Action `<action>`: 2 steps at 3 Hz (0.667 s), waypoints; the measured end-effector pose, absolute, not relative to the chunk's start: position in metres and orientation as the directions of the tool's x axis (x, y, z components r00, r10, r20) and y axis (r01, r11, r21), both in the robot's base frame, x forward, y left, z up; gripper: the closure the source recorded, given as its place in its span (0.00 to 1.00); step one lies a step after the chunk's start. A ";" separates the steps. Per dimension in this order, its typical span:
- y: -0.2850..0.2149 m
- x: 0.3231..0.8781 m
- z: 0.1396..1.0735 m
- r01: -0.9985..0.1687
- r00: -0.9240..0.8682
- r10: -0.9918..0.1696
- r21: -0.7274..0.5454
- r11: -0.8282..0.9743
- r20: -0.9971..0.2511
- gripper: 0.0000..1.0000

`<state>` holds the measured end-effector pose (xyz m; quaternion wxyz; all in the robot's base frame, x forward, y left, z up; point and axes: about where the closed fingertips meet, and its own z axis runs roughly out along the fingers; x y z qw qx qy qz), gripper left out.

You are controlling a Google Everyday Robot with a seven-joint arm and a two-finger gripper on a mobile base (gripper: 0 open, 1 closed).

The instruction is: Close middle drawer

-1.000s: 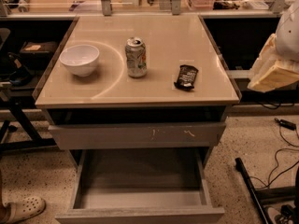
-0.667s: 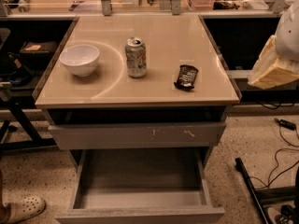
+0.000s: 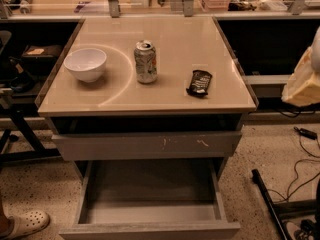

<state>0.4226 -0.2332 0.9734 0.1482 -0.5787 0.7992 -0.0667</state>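
Noting middle drawer pulled far out under scratched front; gripper at rt edge, well apart; can't tell its state

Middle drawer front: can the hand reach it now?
Likely yes. The hand sits at the right edge, to the right of the pulled-out middle drawer; nothing visible blocks the way down to its front.
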 end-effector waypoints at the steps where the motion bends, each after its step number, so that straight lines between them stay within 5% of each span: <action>1: -0.244 0.375 0.920 -0.906 -0.369 -0.921 -0.174 0.387 -0.127 1.00; 2: -0.250 0.326 0.853 -0.900 -0.431 -0.897 -0.023 0.435 -0.095 1.00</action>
